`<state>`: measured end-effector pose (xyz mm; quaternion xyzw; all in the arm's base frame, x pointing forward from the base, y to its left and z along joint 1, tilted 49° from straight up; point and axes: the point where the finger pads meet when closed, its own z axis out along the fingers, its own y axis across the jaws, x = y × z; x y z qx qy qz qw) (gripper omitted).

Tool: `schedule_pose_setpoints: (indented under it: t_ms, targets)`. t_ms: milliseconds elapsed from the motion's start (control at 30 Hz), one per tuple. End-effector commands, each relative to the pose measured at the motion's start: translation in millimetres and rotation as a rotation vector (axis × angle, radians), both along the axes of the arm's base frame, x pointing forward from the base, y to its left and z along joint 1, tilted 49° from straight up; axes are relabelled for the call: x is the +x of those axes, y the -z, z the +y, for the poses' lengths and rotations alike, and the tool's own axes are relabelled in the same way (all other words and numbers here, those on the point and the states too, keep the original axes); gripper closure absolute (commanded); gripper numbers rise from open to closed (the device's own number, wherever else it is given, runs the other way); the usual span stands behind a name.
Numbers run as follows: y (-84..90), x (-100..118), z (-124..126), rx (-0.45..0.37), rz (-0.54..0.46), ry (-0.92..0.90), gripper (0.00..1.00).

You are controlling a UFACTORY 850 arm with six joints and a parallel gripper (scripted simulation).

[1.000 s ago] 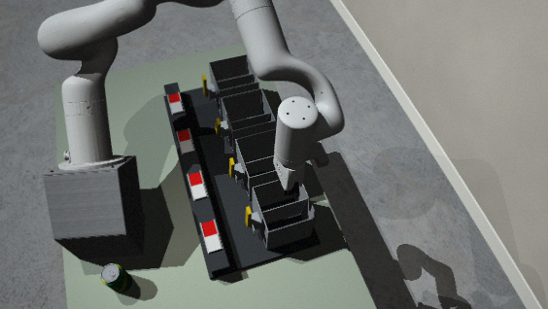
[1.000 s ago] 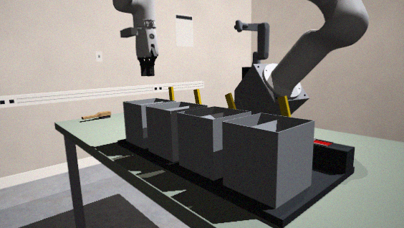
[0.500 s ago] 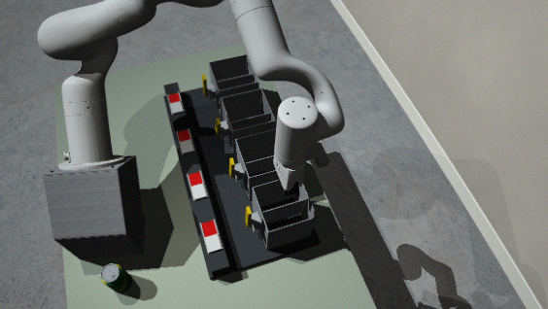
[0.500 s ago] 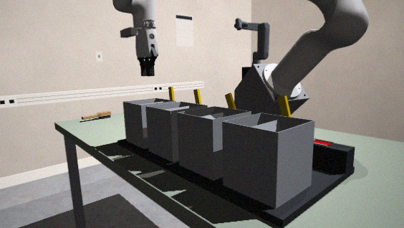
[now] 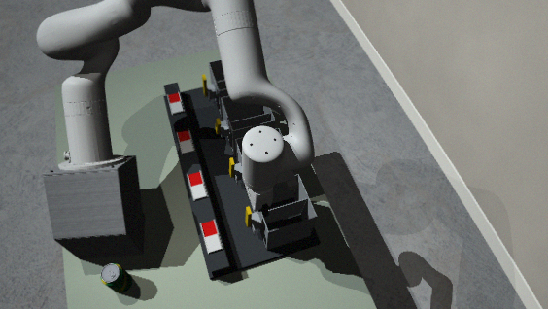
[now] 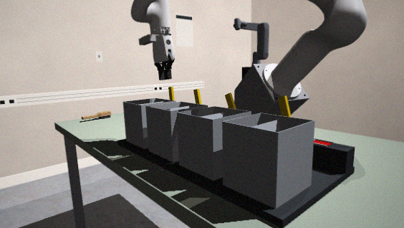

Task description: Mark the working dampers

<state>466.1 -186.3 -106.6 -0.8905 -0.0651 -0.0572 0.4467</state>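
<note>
Four grey box dampers [image 6: 137,122] [image 6: 161,129] [image 6: 198,143] [image 6: 268,161] stand in a row on a black base board [image 5: 228,204] [image 6: 322,179]. Each has a yellow lever [image 5: 204,84] [image 5: 218,126] [image 5: 232,166] [image 5: 250,216]. In front of them, the four status sliders [image 5: 174,97] [image 5: 184,136] [image 5: 195,179] [image 5: 209,227] all show red, with white covers beside the red windows. My gripper [image 6: 165,75] hangs well above the dampers. It points down with its fingers close together and holds nothing. In the top view the wrist [image 5: 262,146] hides it and one damper.
The robot's grey pedestal [image 5: 92,199] stands on the green table [image 5: 141,87] [image 6: 358,201] beside the sliders. A green can [image 5: 116,277] stands near the table's corner. A wooden-handled brush [image 6: 96,115] lies at the far table end.
</note>
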Motion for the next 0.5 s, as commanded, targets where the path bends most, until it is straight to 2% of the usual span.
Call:
schedule_pose_setpoints:
  t_ms: [0, 467]
  targets:
    - [9.0, -21.9, -3.3, 0.018, -0.003, -0.003, 0.61]
    - [9.6, -23.2, -3.3, 0.019, -0.003, -0.004, 0.61]
